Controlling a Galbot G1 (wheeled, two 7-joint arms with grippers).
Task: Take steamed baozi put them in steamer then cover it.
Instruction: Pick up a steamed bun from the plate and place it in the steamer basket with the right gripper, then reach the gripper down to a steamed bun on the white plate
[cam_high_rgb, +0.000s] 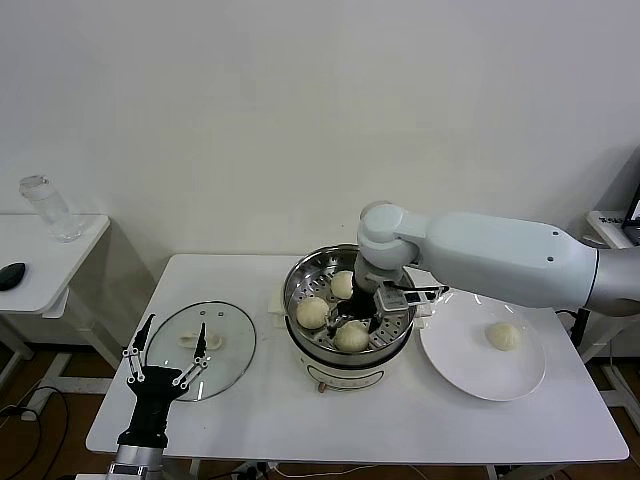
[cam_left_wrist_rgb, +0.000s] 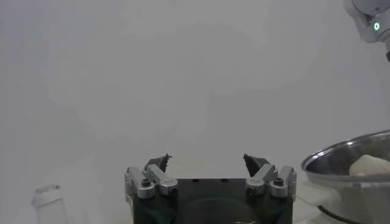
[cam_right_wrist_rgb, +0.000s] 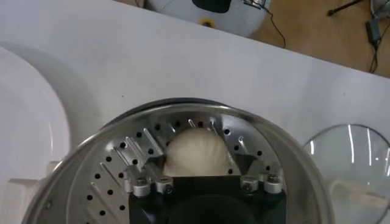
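Right pincer (cam_high_rgb: 352, 322) spread open over a baozi (cam_right_wrist_rgb: 195, 152) in the steamer (cam_high_rgb: 300, 275).
Three baozi inside, one on the plate (cam_high_rgb: 455, 365) by the bench's right edge; the cover (cam_high_rgb: 235, 350) lies left; left pincer (cam_high_rgb: 165, 350) open, empty.

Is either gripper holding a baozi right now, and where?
Neither. The right gripper stands open around a baozi in the steamer; the left gripper is open and empty.

Bright, even indoor light — soft shadows; mild glare on the steamer (cam_high_rgb: 345, 300) rim.

No readable text, label, brand, number or sign on anything.
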